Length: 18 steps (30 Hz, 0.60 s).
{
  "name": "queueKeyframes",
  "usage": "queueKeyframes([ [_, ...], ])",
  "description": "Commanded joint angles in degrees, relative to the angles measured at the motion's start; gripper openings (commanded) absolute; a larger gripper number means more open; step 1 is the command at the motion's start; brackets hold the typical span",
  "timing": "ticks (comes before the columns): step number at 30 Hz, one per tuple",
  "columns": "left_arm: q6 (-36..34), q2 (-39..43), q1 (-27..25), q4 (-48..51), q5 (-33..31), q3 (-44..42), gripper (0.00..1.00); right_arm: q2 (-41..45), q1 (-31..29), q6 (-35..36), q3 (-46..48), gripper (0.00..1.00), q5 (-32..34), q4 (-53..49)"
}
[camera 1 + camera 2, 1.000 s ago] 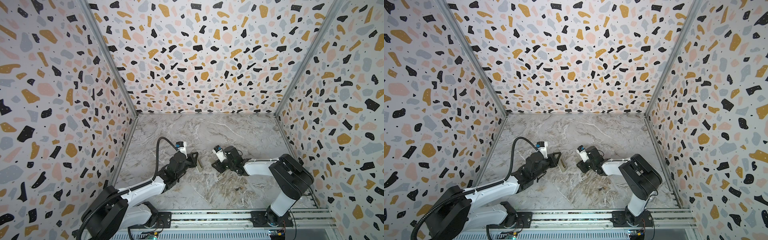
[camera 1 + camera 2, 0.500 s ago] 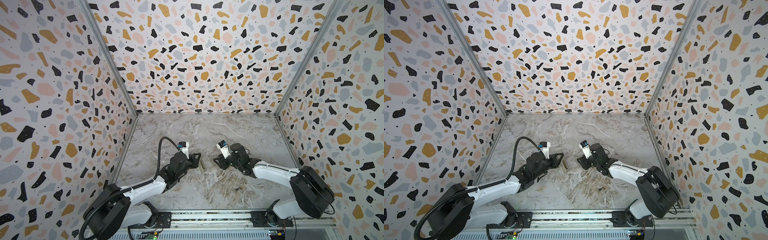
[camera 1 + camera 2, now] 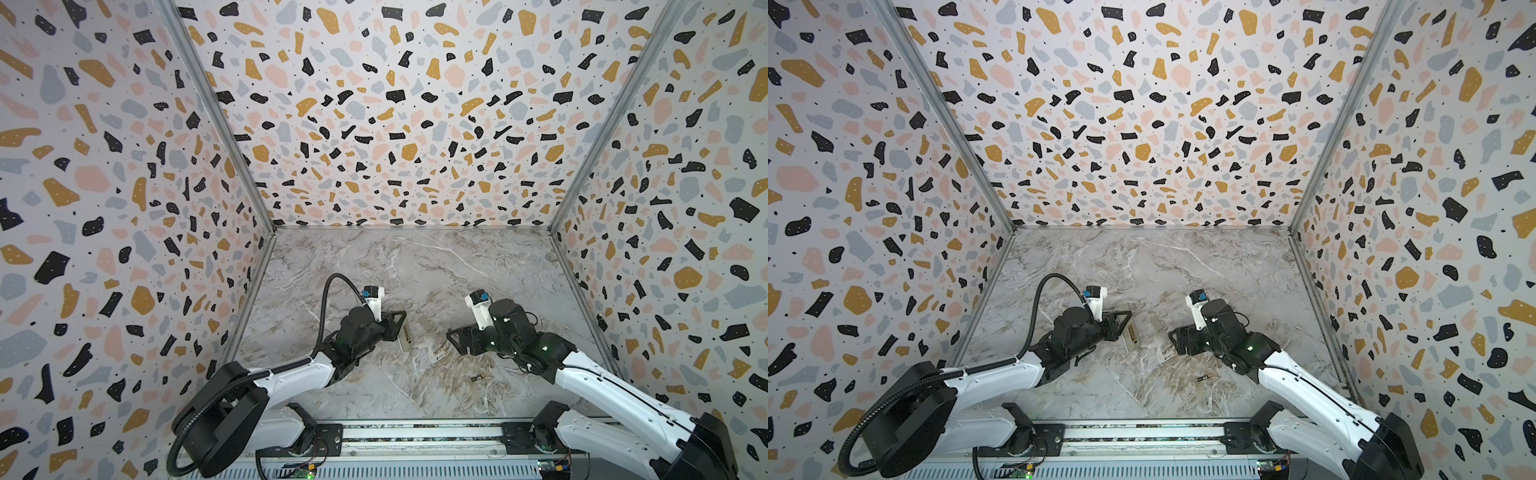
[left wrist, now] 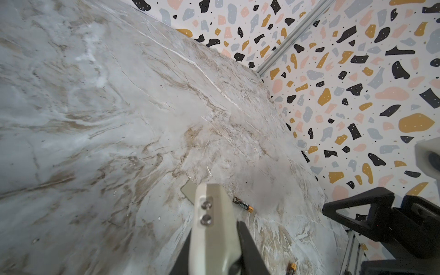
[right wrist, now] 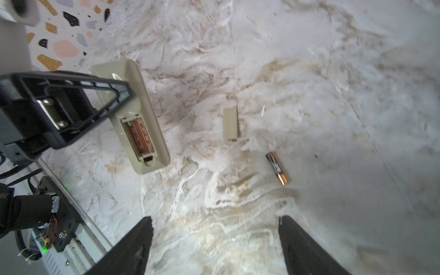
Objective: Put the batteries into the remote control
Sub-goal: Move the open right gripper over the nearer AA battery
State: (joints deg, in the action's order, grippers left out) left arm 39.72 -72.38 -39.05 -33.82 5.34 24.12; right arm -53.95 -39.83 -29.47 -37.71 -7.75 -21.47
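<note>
Left gripper (image 3: 397, 326) clamped on the remote control (image 3: 406, 340) — back up, battery recess exposed. Cover plate (image 3: 424, 322) lies near it on the table (image 3: 415, 266). Right gripper (image 5: 215, 238) spread wide, holding nothing — battery (image 5: 277, 168) near the plate, second battery (image 3: 478, 378) well apart.

We are looking into a robotics lab test cell. The marble-print worktop (image 3: 415, 266) is boxed in on three sides by tall terrazzo-patterned panels (image 3: 415, 124), joined by bare aluminium corner posts (image 3: 216, 112). Along the worktop's near edge we see a metal rail (image 3: 415, 432) carrying the bases of two white-and-black robot arms, the left arm (image 3: 291, 376) and the right arm (image 3: 602, 386). There is also a black cable hose (image 3: 322, 316) and an exposed circuit board (image 3: 306, 473) with a green light.
</note>
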Motion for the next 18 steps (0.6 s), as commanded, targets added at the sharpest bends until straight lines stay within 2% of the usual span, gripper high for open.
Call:
queueKeyframes([
  [1,-3.62,0.84,0.29,-5.57,0.97,-0.83,0.0,0.71,-0.08,-9.48,-2.88,0.86,1.26,-13.78],
  [4,-5.23,0.85,0.29,-6.57,1.28,-0.83,0.0,-0.33,0.06,-15.0,-4.3,0.86,1.65,-18.55],
  [8,-5.33,1.72,0.2,-8.17,2.35,-1.38,0.0,-1.63,1.59,-21.09,-2.5,0.85,-1.29,-20.89],
  [13,-5.6,5.89,0.21,-6.8,1.44,-3.06,0.0,-0.81,2.67,-28.86,-0.32,0.82,-2.9,-24.25],
  [18,-6.58,10.11,0.2,-4.69,-0.2,-3.52,0.0,-1.51,3.91,-32.45,0.11,0.74,-3.62,-25.03],
])
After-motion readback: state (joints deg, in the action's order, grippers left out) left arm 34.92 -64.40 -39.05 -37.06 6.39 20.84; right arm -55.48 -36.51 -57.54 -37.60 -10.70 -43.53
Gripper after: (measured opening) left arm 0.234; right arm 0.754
